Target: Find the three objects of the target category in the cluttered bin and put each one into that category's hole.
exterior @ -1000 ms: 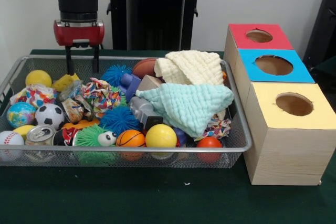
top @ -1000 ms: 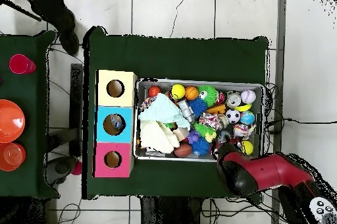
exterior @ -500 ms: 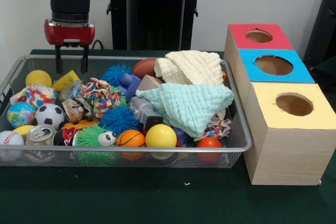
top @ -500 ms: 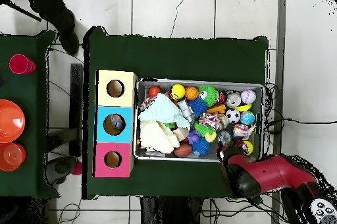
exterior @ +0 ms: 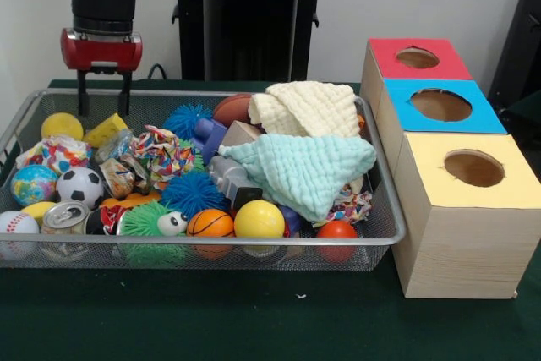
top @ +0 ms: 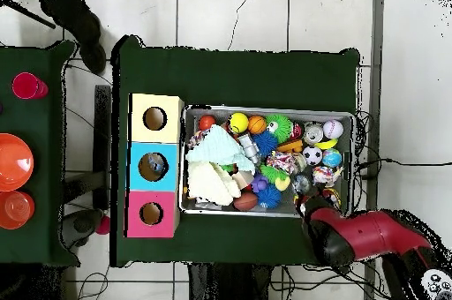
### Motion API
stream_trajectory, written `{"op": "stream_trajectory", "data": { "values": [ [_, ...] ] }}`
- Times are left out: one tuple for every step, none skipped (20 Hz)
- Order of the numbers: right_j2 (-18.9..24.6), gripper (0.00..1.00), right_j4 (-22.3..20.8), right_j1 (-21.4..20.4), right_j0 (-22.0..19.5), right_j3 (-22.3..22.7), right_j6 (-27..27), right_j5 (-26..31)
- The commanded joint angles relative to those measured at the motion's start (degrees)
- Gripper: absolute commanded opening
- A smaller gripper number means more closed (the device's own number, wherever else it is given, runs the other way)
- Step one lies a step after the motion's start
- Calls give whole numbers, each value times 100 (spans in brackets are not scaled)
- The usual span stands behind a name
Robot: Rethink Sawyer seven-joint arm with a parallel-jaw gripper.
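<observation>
The wire bin (exterior: 211, 241) is full of toys: a yellow ball (exterior: 259, 219), a small basketball (exterior: 210, 223), a soccer ball (exterior: 80, 186), a baseball (exterior: 17, 224), a globe ball (exterior: 34, 183), a can (exterior: 65, 217), spiky blue balls (exterior: 193, 192) and a brown football (exterior: 232, 107). A mint cloth (exterior: 304, 166) and a cream cloth (exterior: 308, 107) cover the right side. My gripper (exterior: 102, 112) hangs open and empty over the bin's far left corner, above a yellow block (exterior: 62, 125). The wooden box has a red hole (exterior: 417, 57), a blue hole (exterior: 441, 105) and a yellow hole (exterior: 473, 167).
From above, my red arm (top: 353, 236) covers the bin's corner by its rim (top: 269, 109). The box (top: 153, 167) stands against the bin's other end. A side table holds a red cup (top: 26, 86) and orange bowls (top: 13, 160).
My gripper has shifted left in the front view, over the yellow toy. It stays open and empty. The toys have not moved.
</observation>
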Motion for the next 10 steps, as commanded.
{"op": "stream_trajectory", "data": {
  "values": [
    [384, 100, 555, -39, -414, -206, -191, 414],
    [438, 100, 635, -38, -446, -193, -221, 440],
    [462, 100, 709, -34, -474, -172, -247, 487],
    [495, 100, 775, -29, -510, -153, -267, 507],
    [537, 100, 851, -13, -557, -145, -312, 549],
    [578, 100, 928, 3, -605, -137, -356, 591],
    [611, 100, 987, 13, -640, -125, -375, 598],
    [652, 100, 1047, 44, -702, -149, -430, 622],
    [674, 100, 1088, 43, -722, -153, -454, 634],
    [692, 100, 1133, 18, -732, -140, -452, 634]
  ]
}}
